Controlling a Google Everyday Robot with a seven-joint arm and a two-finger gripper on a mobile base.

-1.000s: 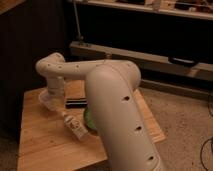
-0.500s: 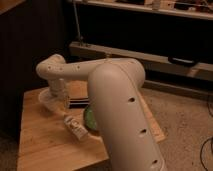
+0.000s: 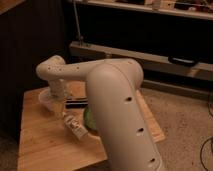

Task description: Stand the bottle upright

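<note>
Whitish bottle (image 3: pixel 75 128) lies just left of the green bowl (image 3: pixel 90 119), so my gripper (image 3: pixel 60 100), farther left, opening I cannot tell, should take one end and pivot gently.

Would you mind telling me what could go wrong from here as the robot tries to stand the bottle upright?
1. The bottle lies on its side close beside the green bowl; a nudge may roll it or wedge it against the bowl.
2. The gripper hangs behind the bottle, close by the translucent cup, so moving in may knock the cup.
3. The arm hides much of the bowl, so contact there could go unseen.
</note>
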